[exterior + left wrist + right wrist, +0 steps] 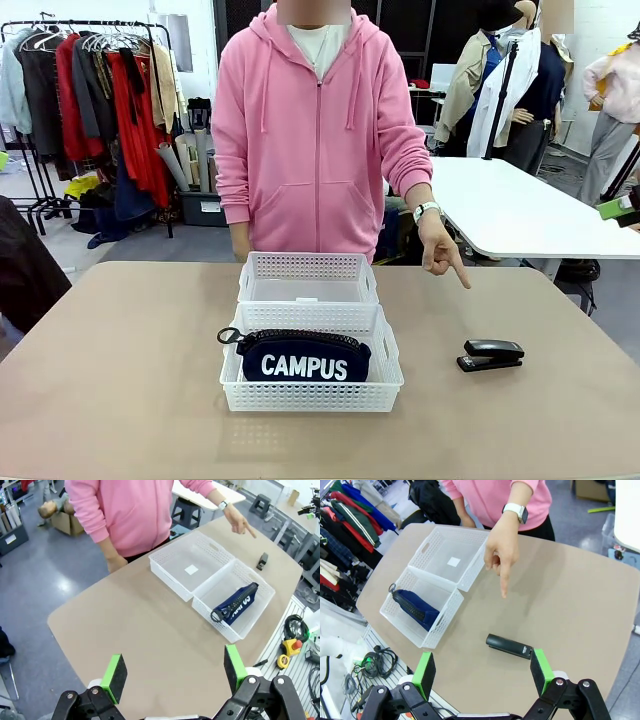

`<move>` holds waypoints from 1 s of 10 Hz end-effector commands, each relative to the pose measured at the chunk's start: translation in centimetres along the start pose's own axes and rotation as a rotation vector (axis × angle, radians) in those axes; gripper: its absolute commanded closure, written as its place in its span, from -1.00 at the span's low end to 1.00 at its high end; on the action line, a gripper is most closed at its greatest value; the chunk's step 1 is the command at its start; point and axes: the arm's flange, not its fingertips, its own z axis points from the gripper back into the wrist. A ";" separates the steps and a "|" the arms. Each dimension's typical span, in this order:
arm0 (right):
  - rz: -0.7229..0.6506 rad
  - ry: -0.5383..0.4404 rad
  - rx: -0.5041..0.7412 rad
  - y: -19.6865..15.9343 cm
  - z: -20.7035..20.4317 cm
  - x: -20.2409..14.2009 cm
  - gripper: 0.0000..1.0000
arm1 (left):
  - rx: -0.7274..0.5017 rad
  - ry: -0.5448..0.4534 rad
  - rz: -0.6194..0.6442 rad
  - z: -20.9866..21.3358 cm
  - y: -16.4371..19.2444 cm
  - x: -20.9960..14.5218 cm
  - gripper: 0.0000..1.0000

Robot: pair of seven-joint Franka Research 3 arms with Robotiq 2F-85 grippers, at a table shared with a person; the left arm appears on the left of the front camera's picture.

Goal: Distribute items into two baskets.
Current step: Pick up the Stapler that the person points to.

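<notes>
Two white lattice baskets stand end to end at the table's middle. The near basket (pixel 312 392) holds the navy "CAMPUS" pouch (pixel 300 357), lying on its long edge. The far basket (pixel 308 276) holds nothing but a small white label. A black stapler (pixel 490 354) lies on the table to the right of the baskets. The person's hand (pixel 441 252) points a finger down toward it. My left gripper (pixel 174 671) hangs open high above the table's left part. My right gripper (pixel 482 668) is open above the table, with the stapler (pixel 509 646) just beyond its fingertips.
A person in a pink hoodie (pixel 312 130) stands at the far edge of the tan table (pixel 120 380). A white table (pixel 520 205) and a clothes rack (pixel 95 100) stand behind. Cables and a yellow box with a red button (pixel 290 647) lie off the table's side.
</notes>
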 end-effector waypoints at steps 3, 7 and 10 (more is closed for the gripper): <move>0.009 -0.029 0.022 0.0 0.0 0.2 -1.00 | 0.004 -0.001 -0.005 -0.1 0.0 0.1 -1.00; 0.000 0.000 0.000 0.0 0.0 0.0 -1.00 | 0.004 -0.001 -0.005 -0.1 0.0 0.1 -1.00; 0.003 0.091 0.013 -0.9 -2.6 3.1 -1.00 | 0.004 -0.001 -0.005 -0.1 0.0 0.1 -1.00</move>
